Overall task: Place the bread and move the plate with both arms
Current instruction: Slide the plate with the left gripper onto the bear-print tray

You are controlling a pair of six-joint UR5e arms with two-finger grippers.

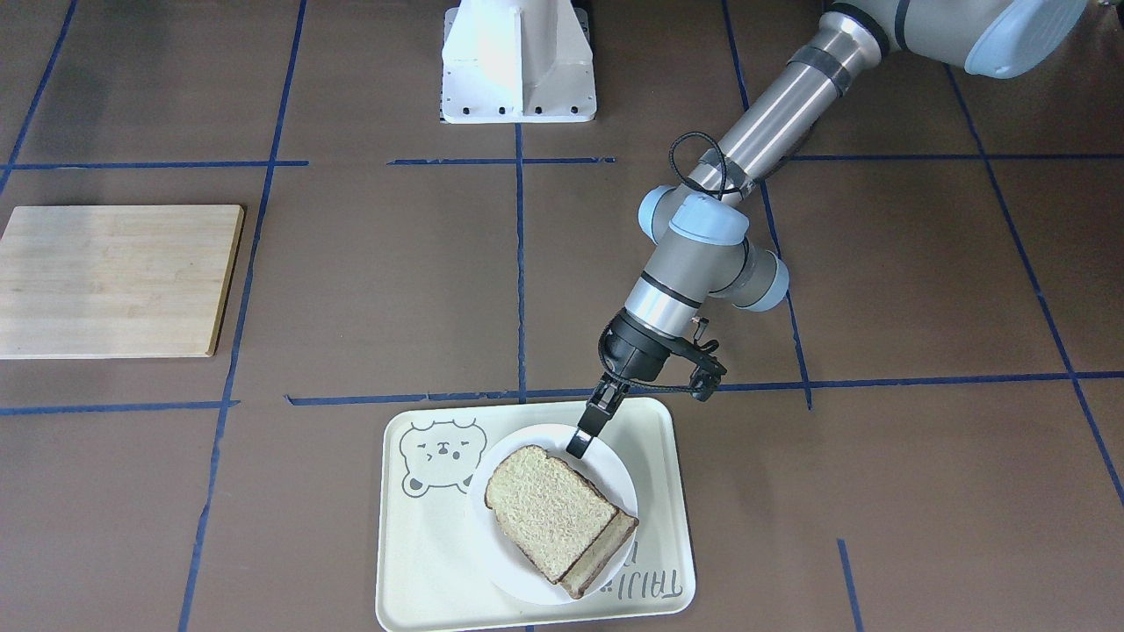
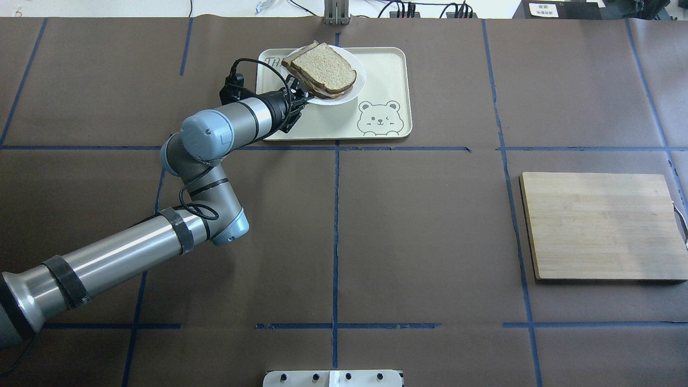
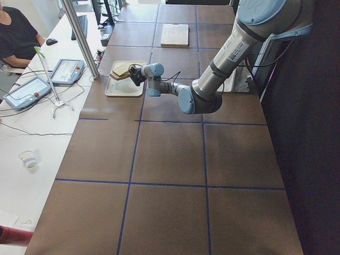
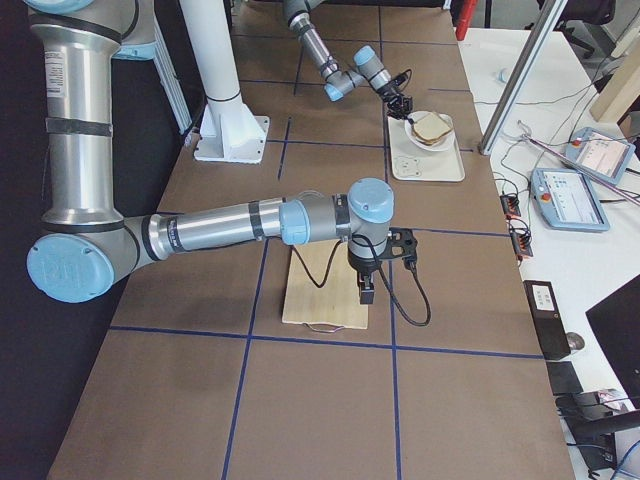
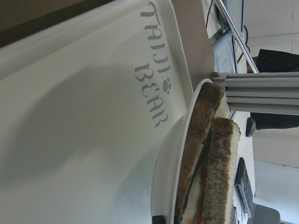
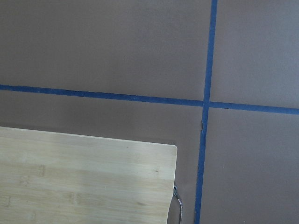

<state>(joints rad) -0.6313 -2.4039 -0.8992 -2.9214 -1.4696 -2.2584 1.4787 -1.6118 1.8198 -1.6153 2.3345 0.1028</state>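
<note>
Overhead and front cameras face each other across the table (image 2: 408,226), sharing the plate (image 1: 540,437) and tray (image 1: 413,562); left wrist camera close alongside.

Bright even light, soft shadows; white base column (image 1: 518,61) overexposed; left wrist close-up: plate (image 5: 161,182) rim blurred.
</note>
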